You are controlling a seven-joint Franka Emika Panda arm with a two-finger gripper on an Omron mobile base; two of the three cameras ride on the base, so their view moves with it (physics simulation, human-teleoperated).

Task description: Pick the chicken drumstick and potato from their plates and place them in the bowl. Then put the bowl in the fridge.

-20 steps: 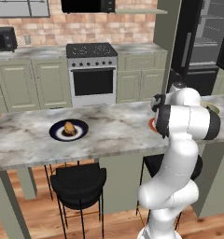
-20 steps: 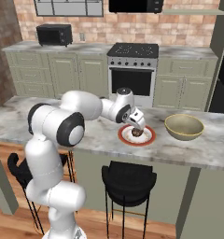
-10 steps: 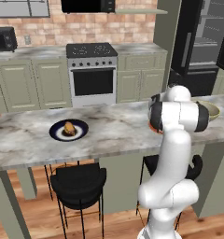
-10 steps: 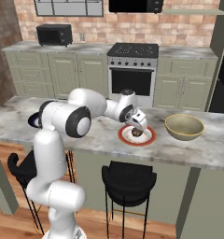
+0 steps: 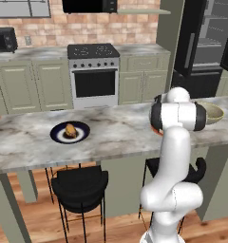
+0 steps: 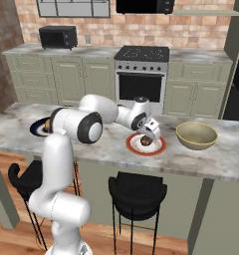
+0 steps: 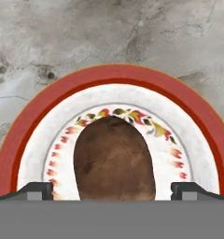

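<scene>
The robot's tool (image 7: 112, 189) hangs right over the brown, lumpy potato (image 7: 114, 158). Its two dark fingertips (image 7: 35, 190) stand wide apart, one on each side of the potato, and they hold nothing. They are spread like this so the potato can fit between them when they close. From the right base view the tool (image 6: 150, 130) points down at the round plate with the orange-red rim and white middle (image 6: 158, 147), which sits flat on the grey marble counter (image 6: 101, 144). The potato lies in the middle of that plate, so it is easy to reach from above.

Just beside the plate, to the right in this view, is the deep, round, tan-yellow bowl (image 6: 196, 135). It looks empty, and being so near should make the carry short.

Well apart, at the other end of the counter, is the dark blue plate (image 5: 70, 132) with a golden-brown chicken drumstick (image 5: 70, 130) on it. It has not been picked up yet.

Far behind stands the tall black fridge (image 5: 206, 42) with its door open, ready for the bowl later.
</scene>
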